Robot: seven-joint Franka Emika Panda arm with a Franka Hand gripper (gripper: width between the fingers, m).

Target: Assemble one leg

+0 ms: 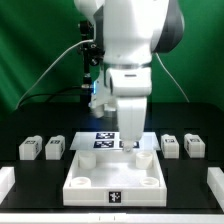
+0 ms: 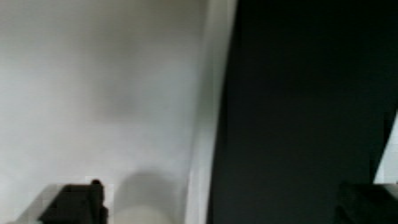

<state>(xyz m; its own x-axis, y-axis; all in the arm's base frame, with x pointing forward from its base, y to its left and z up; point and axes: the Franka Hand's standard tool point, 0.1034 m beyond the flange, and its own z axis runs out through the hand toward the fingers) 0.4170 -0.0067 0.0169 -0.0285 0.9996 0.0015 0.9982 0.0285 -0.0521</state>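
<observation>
White gripper (image 1: pixel 130 143) hangs low over the big tray piece (image 1: pixel 85 185), at its far edge. Its fingers (image 2: pixel 71 205) are spread wide and hold nothing. The tabletop (image 1: pixel 35 175) is black, with a green wall (image 1: pixel 30 60) behind. Two legs (image 1: pixel 30 150) sit near the edge on the exterior view's left, and two more near its right. The marker board (image 1: pixel 100 138) lies behind the tray piece.

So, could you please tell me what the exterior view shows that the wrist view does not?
Only the exterior view shows the arm, the four legs, two on either side of the white tray-like piece, and the marker board. Only the wrist view shows that the fingers are set wide apart with nothing between them. Both show a white surface meeting the dark table; which white part the wrist sees is unclear.
</observation>
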